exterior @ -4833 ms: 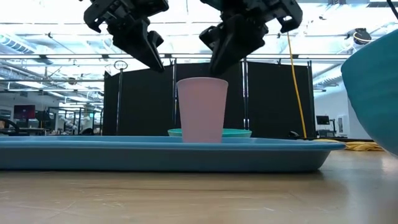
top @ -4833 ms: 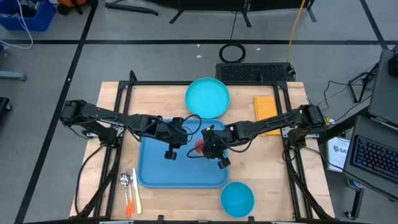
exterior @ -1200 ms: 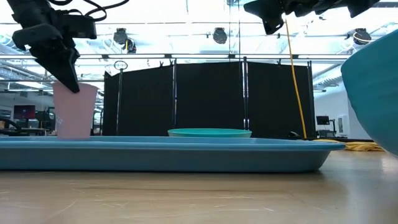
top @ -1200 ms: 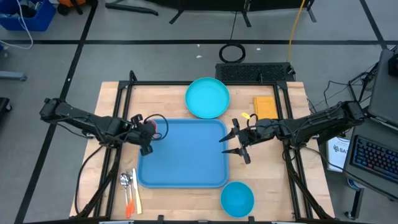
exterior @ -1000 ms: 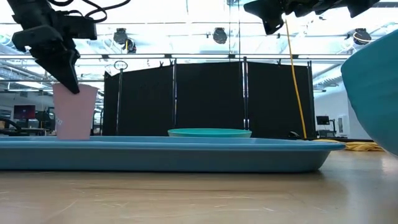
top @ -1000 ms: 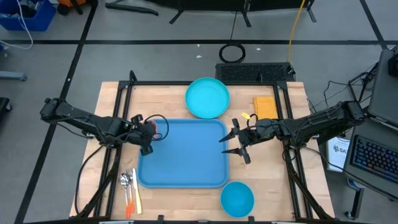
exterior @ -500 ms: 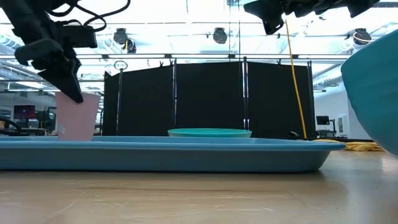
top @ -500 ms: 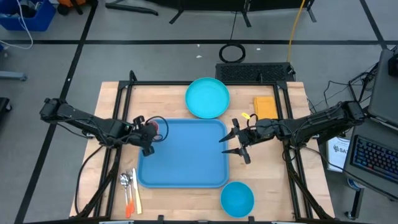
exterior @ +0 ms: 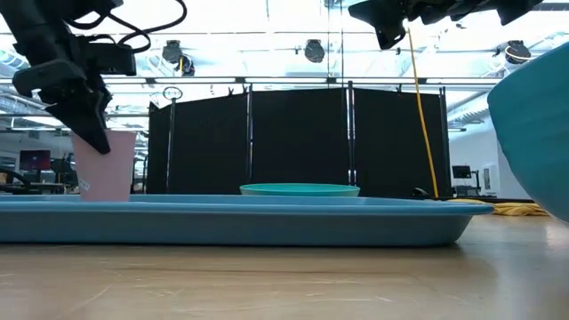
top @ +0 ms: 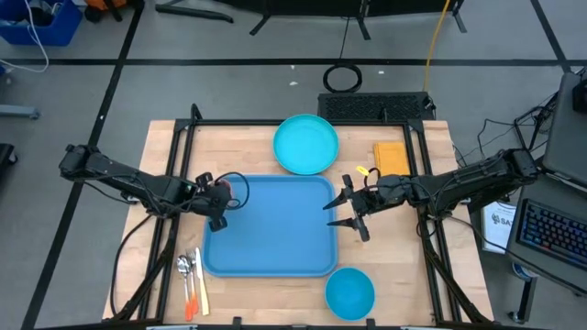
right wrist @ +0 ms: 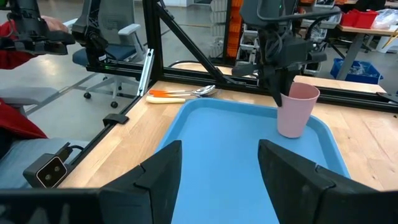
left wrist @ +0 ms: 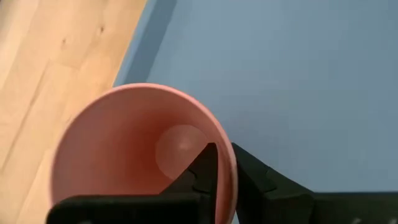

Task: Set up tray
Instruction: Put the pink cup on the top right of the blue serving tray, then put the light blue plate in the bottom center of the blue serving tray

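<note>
The large flat blue plastic tray (top: 269, 225) lay in the middle of the wooden table (top: 404, 247). A pink plastic cup (exterior: 107, 165) stood upright in the tray's far left corner. The left gripper (top: 216, 197) had one finger inside the cup and one outside, straddling its rim (left wrist: 225, 163); whether the fingers gripped the wall or had begun to let go could not be told. The right gripper (top: 348, 213) hovered just off the tray's right edge, fingers spread wide and empty.

The step in hand looked like releasing the cup. Done well, the fingers would part fully, then lift straight up so neither drags the light cup over.

Around the tray sat a round cyan plate (top: 305, 144) behind it, a small round blue bowl (top: 349, 293) in front on the right, a folded yellow cloth (top: 392, 159), and cutlery with orange handles (top: 192, 279) at the front left. Nothing blocked the left arm's way up.
</note>
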Motion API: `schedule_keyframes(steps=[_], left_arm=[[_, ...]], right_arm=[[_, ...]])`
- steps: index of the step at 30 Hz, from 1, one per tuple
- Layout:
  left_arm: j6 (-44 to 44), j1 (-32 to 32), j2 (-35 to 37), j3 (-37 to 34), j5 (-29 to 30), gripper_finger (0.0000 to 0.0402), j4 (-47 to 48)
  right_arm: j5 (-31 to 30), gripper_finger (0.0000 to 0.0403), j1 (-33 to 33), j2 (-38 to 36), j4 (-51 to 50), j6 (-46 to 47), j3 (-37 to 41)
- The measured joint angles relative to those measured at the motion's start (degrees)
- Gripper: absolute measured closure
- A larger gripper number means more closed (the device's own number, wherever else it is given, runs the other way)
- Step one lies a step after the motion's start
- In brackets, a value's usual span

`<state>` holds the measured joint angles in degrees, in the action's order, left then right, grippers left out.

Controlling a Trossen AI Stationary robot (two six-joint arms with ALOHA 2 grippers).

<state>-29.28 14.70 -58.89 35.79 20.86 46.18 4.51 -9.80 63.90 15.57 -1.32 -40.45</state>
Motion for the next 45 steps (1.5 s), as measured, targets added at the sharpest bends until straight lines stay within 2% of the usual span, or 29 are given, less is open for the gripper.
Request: schedule_keyframes(steps=[16,24,32,38,43,45], left_arm=[[-0.79,0.0,0.06,0.24,2.15,0.0359,-0.06],[1.65,0.0,0.08,5.29,3.46,0.0356,0.26],[5.19,0.01,0.13,11.24,4.72,0.0305,0.88],[5.07,0.07,0.11,11.74,3.97,0.0272,1.65],[5.85,0.84,0.11,11.74,2.14,0.0257,-2.94],[6.1,1.38,0.11,11.74,2.15,0.0257,-4.63]], right_arm=[[0.0,0.0202,-0.02,0.0,0.0,0.0,0.0],[0.0,0.0202,0.0,0.0,0.0,0.0,0.0],[0.0,0.0202,0.0,0.0,0.0,0.0,0.0],[-0.02,0.0202,-0.02,0.0,0.0,0.0,0.0],[-0.42,0.0202,0.0,0.0,0.12,-1.44,0.0],[-2.47,0.0202,-0.02,0.0,0.91,-1.71,0.0]])
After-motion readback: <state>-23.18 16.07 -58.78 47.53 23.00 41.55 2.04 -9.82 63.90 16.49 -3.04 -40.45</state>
